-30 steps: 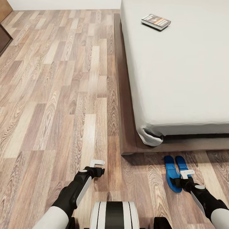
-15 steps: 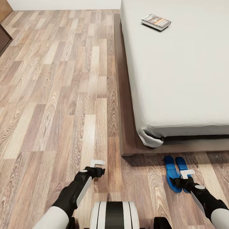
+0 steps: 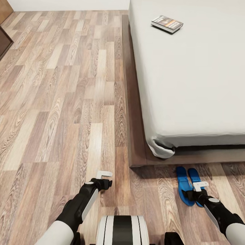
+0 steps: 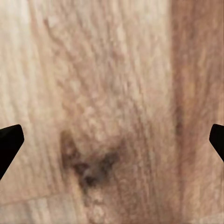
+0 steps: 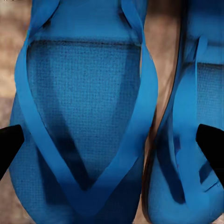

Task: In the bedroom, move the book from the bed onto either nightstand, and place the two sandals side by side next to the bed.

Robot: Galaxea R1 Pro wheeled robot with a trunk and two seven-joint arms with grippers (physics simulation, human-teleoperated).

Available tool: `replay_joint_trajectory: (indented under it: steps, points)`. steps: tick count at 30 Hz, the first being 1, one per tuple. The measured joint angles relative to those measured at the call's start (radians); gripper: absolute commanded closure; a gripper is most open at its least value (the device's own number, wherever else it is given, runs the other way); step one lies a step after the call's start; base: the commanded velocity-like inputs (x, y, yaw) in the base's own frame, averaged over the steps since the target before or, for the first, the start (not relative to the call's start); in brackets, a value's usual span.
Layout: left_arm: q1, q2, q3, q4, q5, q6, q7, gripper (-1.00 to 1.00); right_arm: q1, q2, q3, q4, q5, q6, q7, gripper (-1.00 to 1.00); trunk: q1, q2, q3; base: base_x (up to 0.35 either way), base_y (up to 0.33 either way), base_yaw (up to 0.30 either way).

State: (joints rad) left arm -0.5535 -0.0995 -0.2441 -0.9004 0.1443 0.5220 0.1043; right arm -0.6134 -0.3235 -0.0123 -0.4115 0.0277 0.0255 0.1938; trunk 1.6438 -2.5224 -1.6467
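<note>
Right arm reaches forward and down; right gripper [image 3: 200, 185] hovers over two sandals [image 3: 188, 185], jaws spread wide, black fingertips [image 5: 10, 144] at either side in wrist view, nothing between them but sandals below. Left arm bent forward; left gripper [image 3: 104, 174] low over wood floor [image 3: 68, 102], jaws spread, empty. Two blue sandals, side by side on floor just beside foot of bed [image 3: 190, 78]. One book [image 3: 166, 23] on mattress, far end.
</note>
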Motion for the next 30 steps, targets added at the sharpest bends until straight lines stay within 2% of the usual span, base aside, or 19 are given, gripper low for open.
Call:
replay_joint_trajectory:
  steps: [22, 30]
  points:
    - [0.000, 0.002, 0.001, 0.000, 0.000, 0.000, 0.001, -1.00, 0.000, 0.000, 0.001, -0.005, 0.000, -0.002, 0.002, -1.00, 0.000, 0.000, 0.000, 0.000, 0.000, 0.000]
    - [0.000, 0.002, 0.001, 0.001, 0.000, 0.000, 0.001, -1.00, 0.000, 0.000, 0.001, -0.011, 0.001, -0.001, 0.005, -1.00, -0.004, 0.002, 0.031, 0.000, 0.000, 0.000]
